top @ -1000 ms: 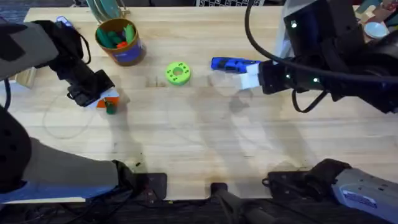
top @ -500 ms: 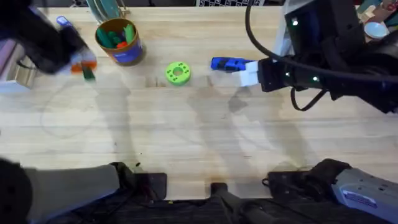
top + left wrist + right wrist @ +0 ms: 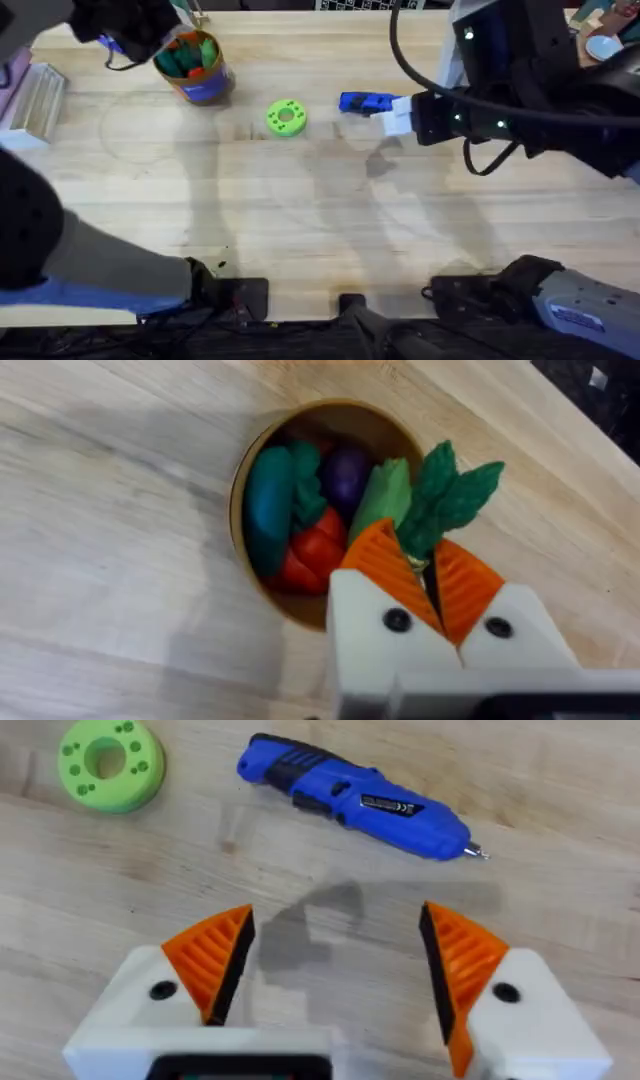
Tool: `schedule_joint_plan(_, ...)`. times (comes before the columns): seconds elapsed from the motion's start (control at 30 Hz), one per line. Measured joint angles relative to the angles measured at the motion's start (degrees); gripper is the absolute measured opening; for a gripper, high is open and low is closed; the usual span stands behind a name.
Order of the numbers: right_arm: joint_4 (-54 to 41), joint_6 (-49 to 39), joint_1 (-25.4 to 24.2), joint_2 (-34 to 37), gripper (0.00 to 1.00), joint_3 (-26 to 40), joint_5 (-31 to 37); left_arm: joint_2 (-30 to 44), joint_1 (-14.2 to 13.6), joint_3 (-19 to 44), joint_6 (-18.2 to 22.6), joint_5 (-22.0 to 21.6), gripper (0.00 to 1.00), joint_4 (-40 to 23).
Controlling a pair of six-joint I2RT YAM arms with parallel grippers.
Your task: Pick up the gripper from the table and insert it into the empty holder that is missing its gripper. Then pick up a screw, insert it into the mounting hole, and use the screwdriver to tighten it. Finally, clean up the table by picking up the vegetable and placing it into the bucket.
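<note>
The wooden bench (image 3: 300, 210) stretches wide and bare across the middle. The left arm has swung from the near-left side to the far-left corner, and its gripper (image 3: 432, 582) now hangs right over the bucket (image 3: 192, 68), where a second ago it was low over the bench holding a small green piece. The right arm has barely shifted; its gripper (image 3: 335, 965) hovers near the blue screwdriver (image 3: 350, 805), fingers spread wide with nothing between them. That screwdriver lies flat on the bench, metal tip pointing away from the lime-green disc (image 3: 286, 117) just beside it. Smallest of all, the dark green vegetable (image 3: 448, 495) is pinched tight between the left orange fingers (image 3: 385, 565), held above the bucket's rim, with toy vegetables inside below.
</note>
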Motion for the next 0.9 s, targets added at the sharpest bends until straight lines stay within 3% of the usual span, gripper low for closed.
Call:
schedule_joint_plan(0.17, -0.01, 0.01, 0.0, 0.0, 0.991, 0.0, 0.0, 2.56, 0.03, -0.22, -0.98, 0.02, 0.027, 1.27)
schedule_joint_plan(0.23, 0.0, 0.0, 0.0, 0.0, 0.991, 0.0, 0.0, 2.52, 0.07, -0.24, -1.3, 0.04, 0.143, 1.3)
schedule_joint_plan(0.37, 0.0, 0.0, 0.0, -0.02, 0.992, 0.0, 0.0, 2.52, 0.07, -0.24, -1.55, 0.05, 0.772, 0.44)
schedule_joint_plan(0.4, 0.01, 0.01, 0.0, -0.01, 0.991, 0.0, 0.0, 2.52, 0.07, -0.24, -1.65, 0.09, 0.909, 0.38)
schedule_joint_plan(0.43, 0.02, 0.0, 0.0, 0.0, 0.991, 0.0, 0.0, 2.52, 0.07, -0.24, -1.84, 0.4, 0.964, 0.4)
schedule_joint_plan(0.57, -0.78, -0.24, 0.0, 0.0, 0.991, 0.14, -0.02, 1.78, 0.13, -0.24, -1.55, 4.07, 0.985, 0.24)
schedule_joint_plan(0.67, -5.99, -0.48, 0.0, 0.0, 0.991, 2.06, -0.13, -0.95, 0.09, -0.24, 1.07, 7.85, 0.987, -0.3)
schedule_joint_plan(0.8, -15.16, -0.68, 0.0, -0.02, 0.992, 8.21, -0.15, -8.96, -0.82, -0.24, 8.98, 10.96, 0.986, -5.45)
schedule_joint_plan(0.9, -22.47, -0.7, 0.0, -0.02, 0.991, 13.48, -0.13, -16.88, -2.78, -0.22, 16.82, 12.06, 0.985, -14.89)
